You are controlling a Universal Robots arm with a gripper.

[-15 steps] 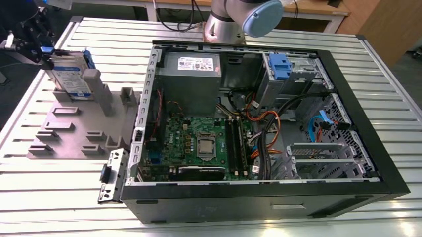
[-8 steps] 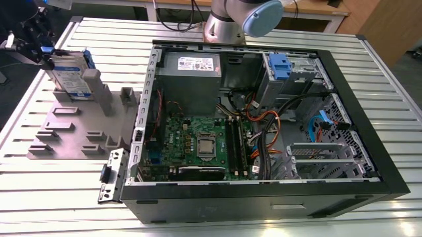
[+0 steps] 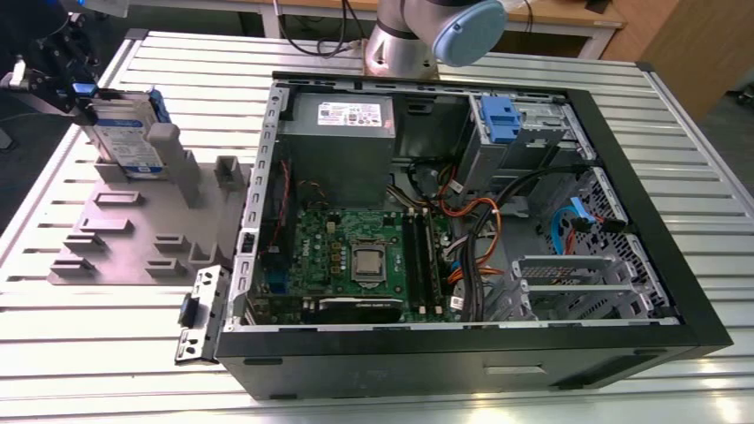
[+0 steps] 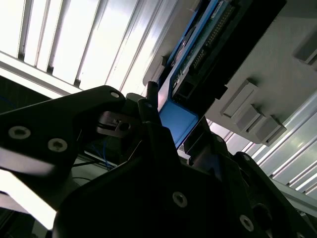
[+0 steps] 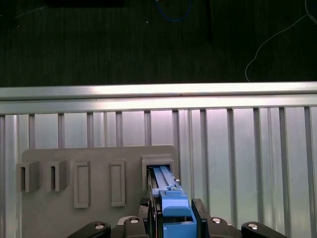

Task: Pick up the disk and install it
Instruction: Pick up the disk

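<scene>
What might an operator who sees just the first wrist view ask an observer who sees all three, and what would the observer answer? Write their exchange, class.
Operator: I see the gripper open around the disk. Where is the computer?
Observer: The open computer case lies to the exterior view's right of the grey fixture.
Operator: Is the disk out of its slot?
Observer: No. In the exterior view it stands upright, with its lower end in the fixture.
Operator: Any drive bay?
Observer: A blue plastic piece sits inside the case, toward the exterior view's upper right.
</scene>
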